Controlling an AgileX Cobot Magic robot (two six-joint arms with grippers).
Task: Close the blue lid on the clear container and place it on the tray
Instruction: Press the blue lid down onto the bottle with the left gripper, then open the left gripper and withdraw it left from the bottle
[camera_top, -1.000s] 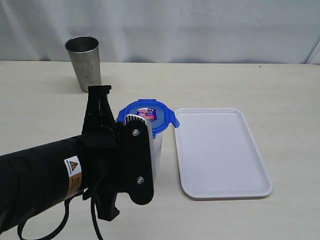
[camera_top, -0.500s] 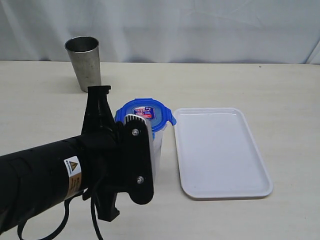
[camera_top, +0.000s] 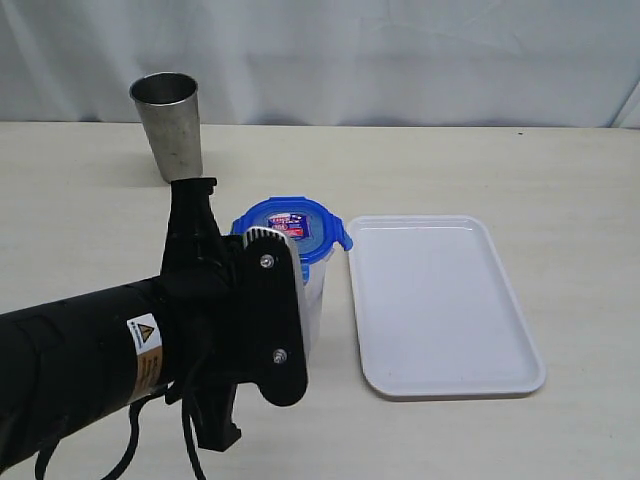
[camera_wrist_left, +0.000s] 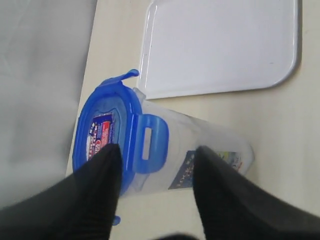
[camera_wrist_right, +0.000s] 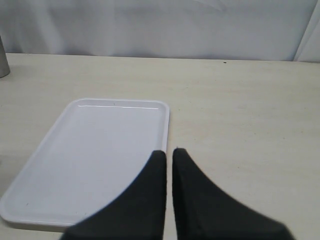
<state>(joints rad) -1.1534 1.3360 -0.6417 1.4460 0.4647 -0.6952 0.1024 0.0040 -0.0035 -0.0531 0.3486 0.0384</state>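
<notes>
— Where is the clear container (camera_top: 315, 300)?
— Upright on the table (camera_top: 500, 170), with the blue lid (camera_top: 293, 228) sitting on top. The white tray (camera_top: 445, 305) lies flat just beside it, at three o'clock.
— And the steel cup (camera_top: 170, 125)?
— At eleven o'clock from the container, well apart, near the table's far edge.
— What blocks the container's side?
— The black left arm (camera_top: 100, 350), reaching in from eight o'clock. Its wrist hides the container's left half.

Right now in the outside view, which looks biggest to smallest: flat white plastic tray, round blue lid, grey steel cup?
1. Flat white plastic tray: clearly largest.
2. Round blue lid and grey steel cup: too alike to rank; the cup stands farther back.
</notes>
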